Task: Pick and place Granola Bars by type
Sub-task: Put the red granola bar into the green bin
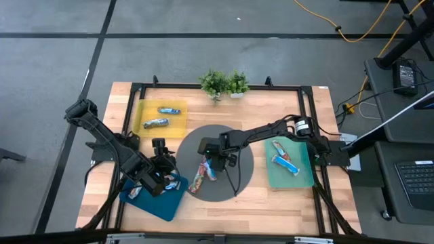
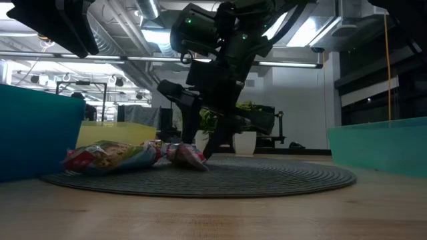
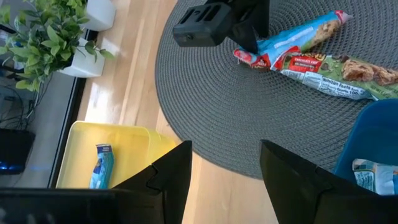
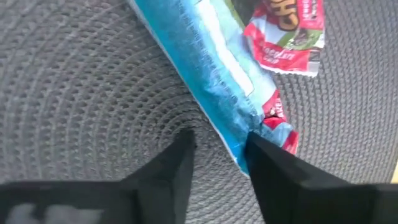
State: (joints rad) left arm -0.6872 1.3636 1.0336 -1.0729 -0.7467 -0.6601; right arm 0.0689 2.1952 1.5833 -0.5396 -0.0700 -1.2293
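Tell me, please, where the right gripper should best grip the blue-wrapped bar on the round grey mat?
Grip the blue bar across its narrow width, mid-length, coming straight down. It lies flat, partly under the red-green bar, so its far half on the bare mat looks clearest. The right gripper is down at its end, closing.

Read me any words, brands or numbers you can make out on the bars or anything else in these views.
Red and green bar on the round grey mat: white print on a red patch, 'CHOCOLATE CHIP', and a line along the edge.
Red wrapper beside the blue bar: large white letters, cut off, and 'CHOCOLATE CHIP' below.
Blue bar in the yellow tray: no legible text.
Nothing else bears readable text.
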